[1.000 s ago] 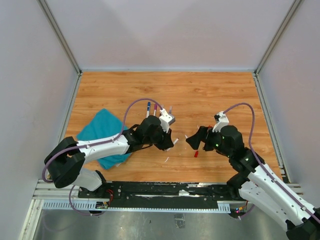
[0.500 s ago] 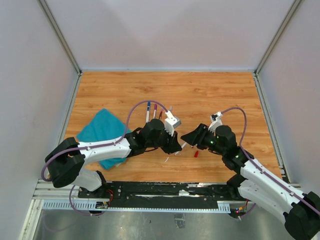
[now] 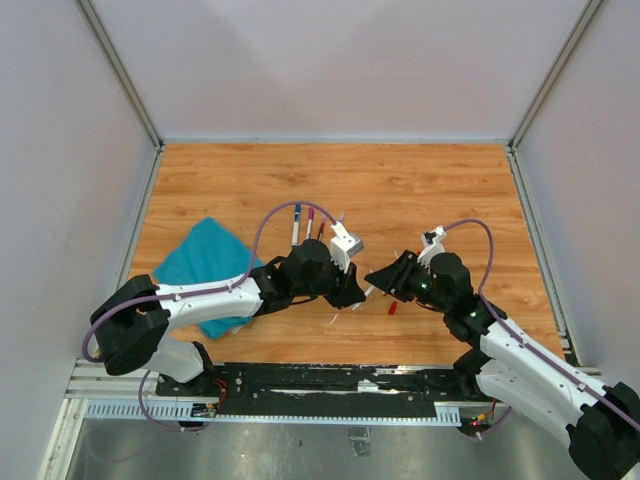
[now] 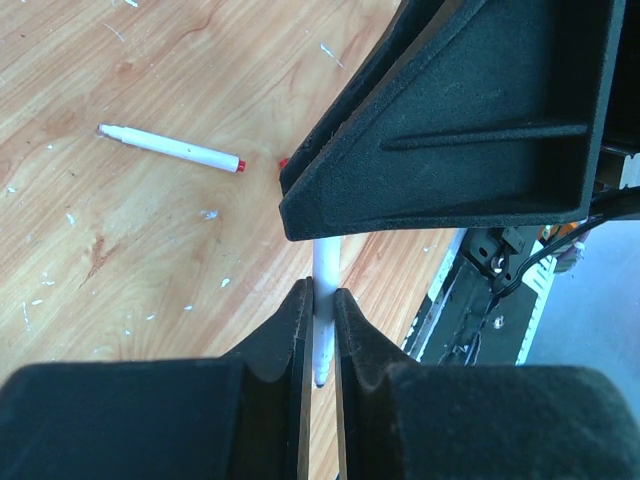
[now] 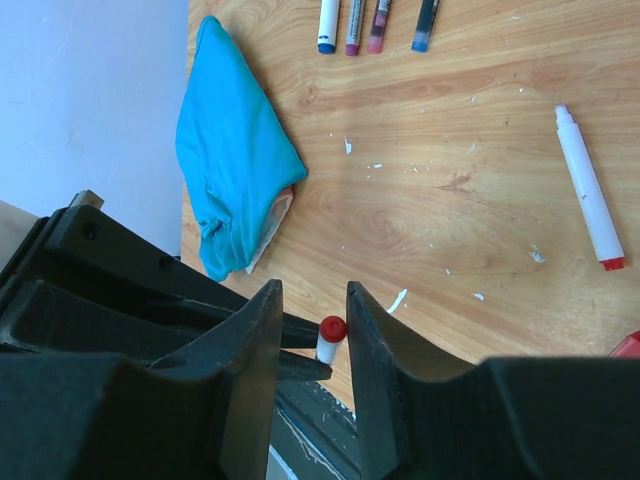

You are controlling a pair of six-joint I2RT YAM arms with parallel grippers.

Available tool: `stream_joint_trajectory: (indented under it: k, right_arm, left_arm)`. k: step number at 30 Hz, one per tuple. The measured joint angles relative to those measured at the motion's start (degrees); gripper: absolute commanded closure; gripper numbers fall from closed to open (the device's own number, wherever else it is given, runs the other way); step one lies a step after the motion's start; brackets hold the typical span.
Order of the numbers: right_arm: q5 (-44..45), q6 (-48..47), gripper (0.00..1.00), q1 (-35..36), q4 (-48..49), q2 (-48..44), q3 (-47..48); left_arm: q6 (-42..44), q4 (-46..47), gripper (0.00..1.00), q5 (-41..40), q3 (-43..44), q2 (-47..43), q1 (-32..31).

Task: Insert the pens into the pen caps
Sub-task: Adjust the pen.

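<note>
The pen (image 4: 325,265), a white barrel with a red end, is pinched tight in the left gripper (image 4: 320,290) and sticks out past its fingertips, long axis pointing straight at the right gripper (image 5: 313,290) just ahead. Seen from that wrist, the red end (image 5: 331,328) sits in the gap between the right jaws. They are narrowed but not clamped, with a clear gap on one side and barely any on the other, and they hold nothing. The right arm is therefore the one placed to take or steady the free end, probably a hand-over. The red cap (image 3: 392,308) lies on the table (image 3: 440,190) just beside and below the right gripper, in neither grip. A second pen (image 5: 588,190) lies farther out.
</note>
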Motion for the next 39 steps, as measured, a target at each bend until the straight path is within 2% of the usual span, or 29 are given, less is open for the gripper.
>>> stream_joint_trajectory:
  k: [10, 12, 17, 20, 25, 29, 39]
  right_arm:
    - [-0.92, 0.11, 0.68, 0.00, 0.33, 0.33, -0.44]
    - [-1.20, 0.11, 0.73, 0.00, 0.33, 0.70, -0.44]
    - [-1.73, 0.07, 0.93, 0.00, 0.33, 1.16, -0.46]
    - [-1.70, -0.09, 0.99, 0.00, 0.35, 1.16, -0.57]
    - [-1.73, -1.42, 0.99, 0.00, 0.57, 1.01, -0.57]
    - [-1.64, -4.61, 0.99, 0.00, 0.44, -0.13, -0.52]
    - [0.92, -22.62, 0.99, 0.02, -0.37, -8.48, 3.04]
  left_arm:
    - [-0.44, 0.07, 0.93, -1.51, 0.00, -0.09, -0.11]
    - [-0.46, 0.09, 0.93, -1.70, 0.00, -0.11, -0.11]
    - [-0.59, 0.09, 0.93, -1.95, 0.00, -0.20, -0.11]
    - [-0.66, 0.09, 0.84, -2.10, 0.00, -0.31, -0.11]
    - [-0.76, 0.07, 0.72, -2.25, 0.00, -0.48, -0.13]
    - [-1.01, 0.07, 0.66, -2.58, 0.00, -1.49, -0.13]
    - [-1.51, -1.53, 0.55, -8.87, 0.00, -9.77, -0.13]
